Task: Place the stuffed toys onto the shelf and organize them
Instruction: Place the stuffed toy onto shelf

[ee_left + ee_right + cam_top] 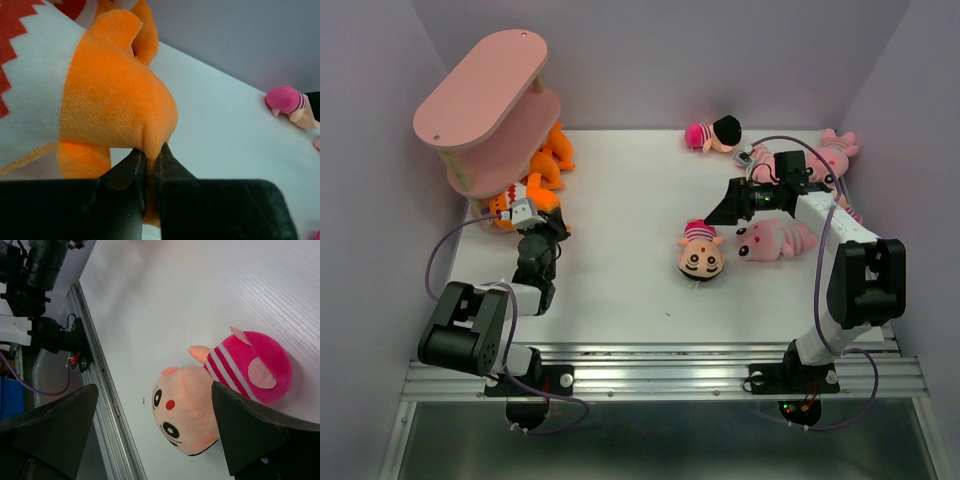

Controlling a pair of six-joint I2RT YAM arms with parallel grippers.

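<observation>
- Nearest, well to the right of the pink shelf [485, 90], a peach-faced doll [187, 410] lies face up on the white table [620, 290]. The right gripper [722, 210] hangs over it with its jaws spread wide and nothing in them, seemingly lined up to straddle the doll's head.
- Just beside that doll, farther from the shelf, a pink striped animal [775, 240] lies loose and untouched.
- At the shelf's foot, the left gripper [150, 152] is pinched onto a fold of an orange shark toy [110, 95]. That small bite of fabric likely suffices for so light a toy. I cannot tell whether the shark rests on the lowest tier.
- Farthest, right of the shelf by the back wall, a second doll [712, 132] waits.
- No brand, label or readable writing shows; the shark's red zigzag is only pattern.
</observation>
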